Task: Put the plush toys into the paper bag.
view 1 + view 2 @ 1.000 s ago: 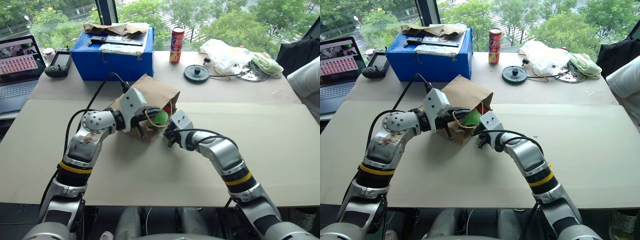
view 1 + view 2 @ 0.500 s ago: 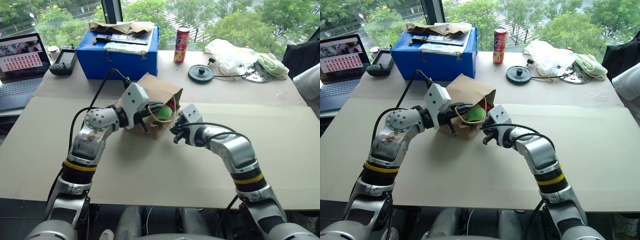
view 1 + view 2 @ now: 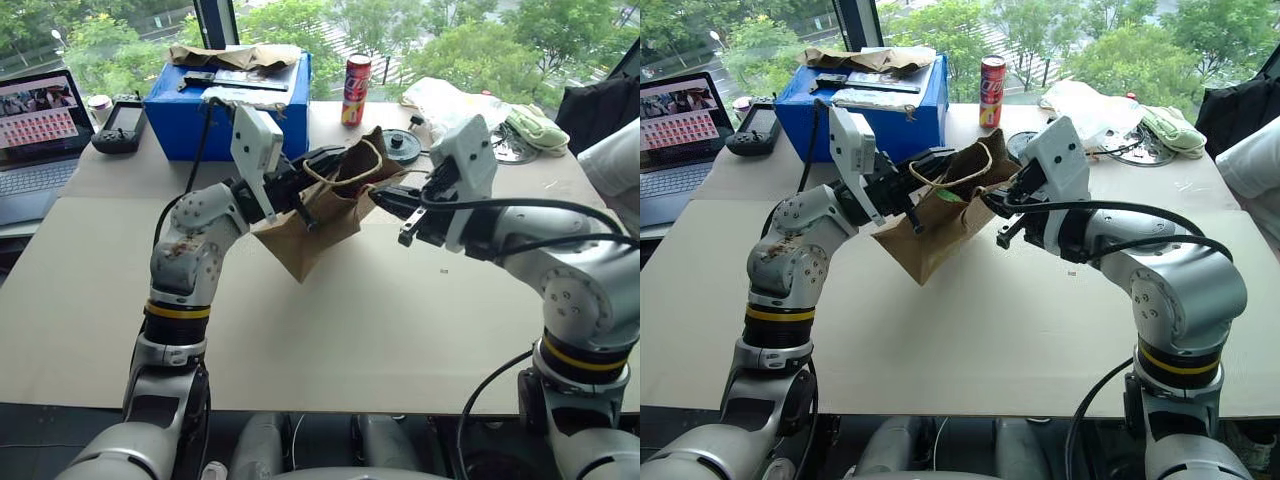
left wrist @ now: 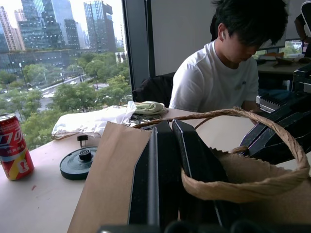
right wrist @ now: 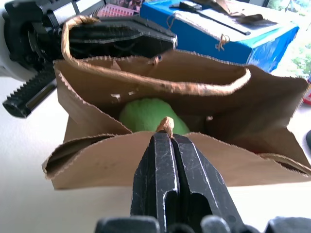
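Note:
The brown paper bag (image 3: 322, 228) hangs tilted above the table, mouth up and toward the right, held between both grippers. My left gripper (image 3: 318, 172) is shut on the bag's rim (image 4: 121, 160) on its left side. My right gripper (image 3: 386, 197) is shut on the near rim where the twine handle (image 5: 167, 125) starts. In the right wrist view the bright green plush toy (image 5: 148, 115) lies down inside the bag. The red chili toy is hidden. One twine loop (image 4: 252, 179) arches over the mouth.
A blue box (image 3: 225, 110) with crumpled paper stands behind the bag, a red can (image 3: 354, 90) and a black disc (image 3: 402, 146) beside it. A laptop (image 3: 40, 120) is far left. A seated person (image 4: 218, 73) is at the table's right end.
Both grippers have risen and lifted the bag off the table, the right one by more. The bag's mouth has turned from sideways to upward.

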Robot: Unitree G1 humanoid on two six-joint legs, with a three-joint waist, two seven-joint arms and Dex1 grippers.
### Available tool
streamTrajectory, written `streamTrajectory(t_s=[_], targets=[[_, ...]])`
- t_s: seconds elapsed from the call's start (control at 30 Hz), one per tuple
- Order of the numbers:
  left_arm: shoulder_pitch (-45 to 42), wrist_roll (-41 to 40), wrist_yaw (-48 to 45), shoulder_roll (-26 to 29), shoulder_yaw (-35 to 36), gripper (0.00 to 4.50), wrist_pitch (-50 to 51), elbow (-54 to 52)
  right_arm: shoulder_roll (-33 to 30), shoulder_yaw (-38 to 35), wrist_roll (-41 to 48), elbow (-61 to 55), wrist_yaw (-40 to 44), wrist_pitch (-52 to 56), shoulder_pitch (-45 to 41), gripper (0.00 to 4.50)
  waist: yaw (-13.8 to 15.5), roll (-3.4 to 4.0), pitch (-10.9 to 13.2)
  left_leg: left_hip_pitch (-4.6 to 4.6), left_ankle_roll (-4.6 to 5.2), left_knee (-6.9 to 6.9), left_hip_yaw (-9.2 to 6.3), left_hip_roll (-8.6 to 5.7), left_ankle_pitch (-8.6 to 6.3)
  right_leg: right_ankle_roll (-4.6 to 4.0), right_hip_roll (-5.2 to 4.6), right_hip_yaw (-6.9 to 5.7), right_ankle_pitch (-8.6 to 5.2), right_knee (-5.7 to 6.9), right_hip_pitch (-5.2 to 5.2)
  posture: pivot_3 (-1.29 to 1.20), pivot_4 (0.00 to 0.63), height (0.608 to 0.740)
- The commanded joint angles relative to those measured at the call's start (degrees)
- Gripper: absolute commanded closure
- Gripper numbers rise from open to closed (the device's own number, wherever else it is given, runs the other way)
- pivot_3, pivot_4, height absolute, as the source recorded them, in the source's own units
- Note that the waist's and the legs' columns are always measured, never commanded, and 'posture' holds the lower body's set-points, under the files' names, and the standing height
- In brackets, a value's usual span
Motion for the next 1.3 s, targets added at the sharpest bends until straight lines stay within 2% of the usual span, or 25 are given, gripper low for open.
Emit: streamTrajectory(t_s=[0.03,0.27,0.43,0.67,0.8,0.9,0.93,1.1,1.23,1.27,1.3], targets=[[-1.42,-1.47,-4.94,-1.12,-0.75,4.5,-2.31,5.85,-0.94,2.24,0.23,-2.84,-1.77,0.45,-1.7,4.47,0.03,0.0,0.0,-0.01,0.0,0.0,0.0,0.0,0.0,0.0,0.0,0.0,0.0,0.0,-0.01,0.0,0.15,0.739],[-3.37,-0.35,-14.55,1.52,-1.0,4.5,-5.42,19.24,-2.13,11.01,-3.42,-0.2,-5.25,0.04,-0.27,4.47,-0.19,0.0,0.0,-0.04,0.0,-0.02,0.02,0.0,0.0,0.0,0.03,-0.01,0.0,-0.08,-0.05,0.0,0.15,0.739],[-7.15,1.28,-18.67,3.19,-1.15,4.5,-8.4,26.79,-1.19,12.36,-4.85,2.09,-7.17,0.06,-0.89,4.47,-0.07,0.0,0.0,-0.05,0.0,-0.02,0.03,0.01,0.0,0.0,0.04,-0.02,0.0,-0.16,-0.03,0.0,0.15,0.739],[-9.84,3.62,-19.28,3.49,-0.33,4.5,-13.06,33.17,0.53,13.0,-6.37,5.65,-8.61,0.05,-2.14,4.47,0.02,0.0,0.0,-0.15,0.06,-0.03,0.03,0.01,-0.03,0.01,0.02,-0.06,0.0,-0.4,0.01,0.0,0.15,0.739],[-9.69,4.47,-19.08,3.1,-0.44,3.33,-14.79,33.73,2.65,12.58,-7.3,8.49,-9.98,-0.08,-3.81,4.5,-0.06,0.0,0.0,-0.17,0.06,-0.05,0.03,0.02,-0.03,0.0,0.04,-0.06,0.0,-0.39,-0.02,0.0,0.15,0.739],[-9.42,4.2,-19.5,3.25,0.01,2.25,-14.36,33.07,3.86,11.57,-7.23,8.55,-10.18,-0.38,-4.33,3.69,-0.04,0.0,0.0,-0.17,0.06,-0.05,0.04,0.04,-0.03,0.0,0.05,-0.07,0.0,-0.39,-0.03,0.0,0.15,0.739],[-9.3,3.99,-19.74,3.57,0.26,1.78,-14.11,32.76,4.42,10.92,-6.67,8.21,-10.02,-0.34,-4.5,3.28,-0.03,0.0,0.0,-0.17,0.06,-0.05,0.03,0.04,-0.03,0.0,0.05,-0.07,0.0,-0.39,-0.02,0.0,0.15,0.739],[-7.83,2.69,-20.0,5.71,1.37,0.02,-11.24,28.17,5.08,8.33,-3.92,5.5,-8.39,1.11,-4.89,1.57,-0.08,0.0,0.0,-0.22,0.06,-0.05,0.03,0.04,-0.03,0.0,0.05,-0.07,0.01,-0.38,-0.06,0.0,0.15,0.739],[-4.82,0.18,-18.13,7.46,2.9,0.0,-5.84,19.23,2.71,5.49,-1.35,3.17,-6.4,3.79,-6.54,0.27,-0.06,0.01,0.0,-0.21,0.06,-0.06,0.02,0.06,-0.03,0.0,0.04,-0.08,0.01,-0.38,-0.05,0.0,0.15,0.739],[-3.87,-0.9,-17.57,7.83,3.36,0.0,-4.04,16.64,2.02,4.52,-0.46,2.58,-5.77,4.71,-7.18,0.03,-0.06,0.01,0.0,-0.21,0.06,-0.06,0.02,0.08,-0.03,0.0,0.02,-0.07,0.01,-0.37,-0.06,0.0,0.15,0.739],[-2.7,-1.94,-17.02,8.3,3.72,0.0,-2.26,13.9,1.19,3.54,0.51,2.08,-5.1,5.57,-7.75,0.03,-0.05,0.01,0.0,-0.21,0.06,-0.06,0.01,0.1,-0.03,0.0,0.01,-0.08,0.01,-0.36,-0.05,0.0,0.15,0.739]])
